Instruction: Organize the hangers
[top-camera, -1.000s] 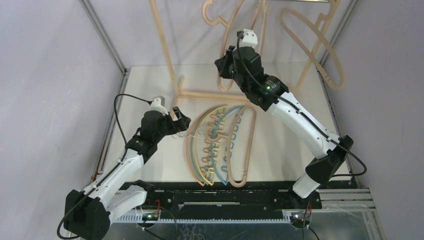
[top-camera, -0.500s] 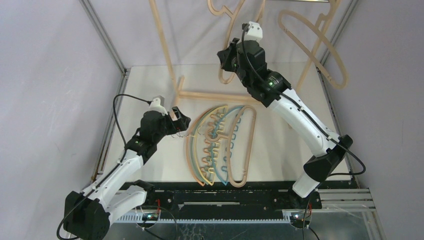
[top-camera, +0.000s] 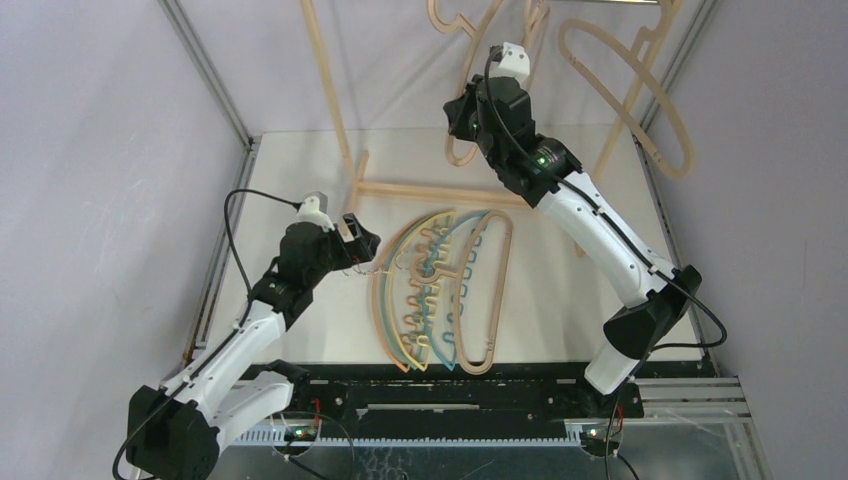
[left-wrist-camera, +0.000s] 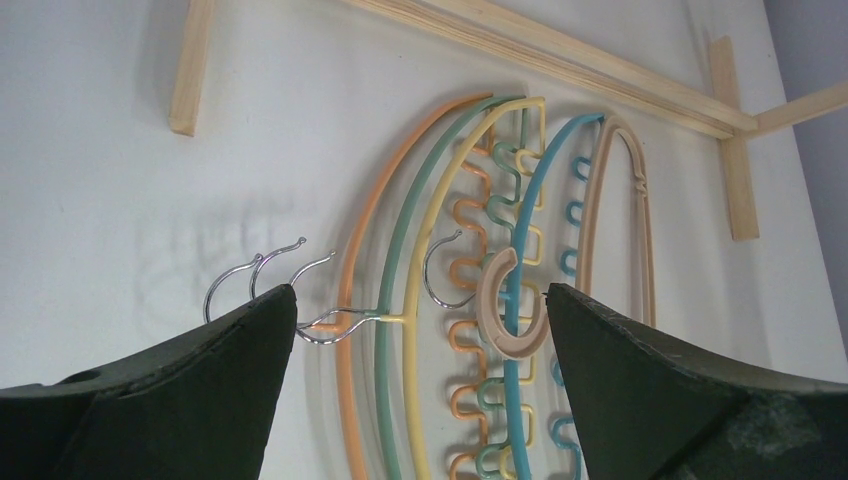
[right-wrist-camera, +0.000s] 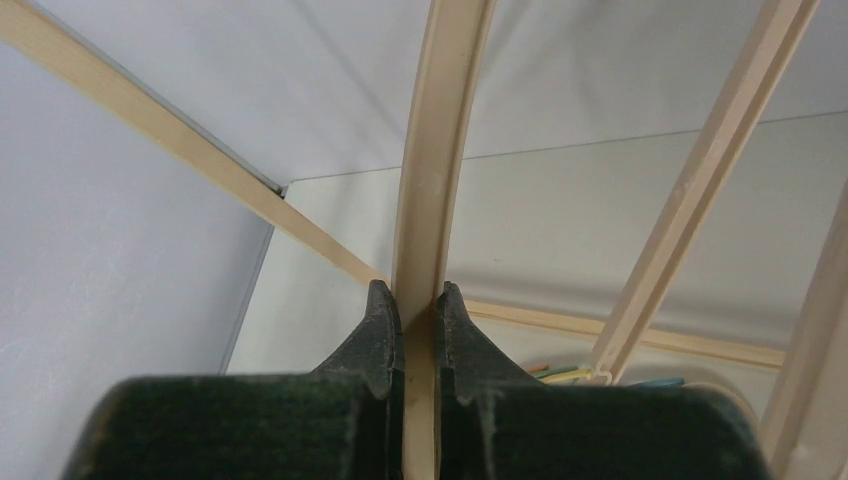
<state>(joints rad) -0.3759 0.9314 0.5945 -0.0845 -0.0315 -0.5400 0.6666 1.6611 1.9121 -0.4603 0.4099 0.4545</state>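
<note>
Wooden hanger (right-wrist-camera: 440, 150) clamped in my right gripper (right-wrist-camera: 418, 300); left gripper (left-wrist-camera: 420, 292) stands open. Advise: keep hook square to rack (top-camera: 325, 90).

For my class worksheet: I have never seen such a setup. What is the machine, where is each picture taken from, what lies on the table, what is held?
Two robot arms stand at the edge of a table, each ending in a two-finger pincer. The wide picture looks down from above and behind them; the other two come from cameras on the wrists. On the table lie orange, green, yellow and teal hangers with metal hooks, and one wooden hanger. The left pincer is open above the hooks, holding nothing. The right pincer is shut on a raised hanger, pale wood, up by the rack.
</note>
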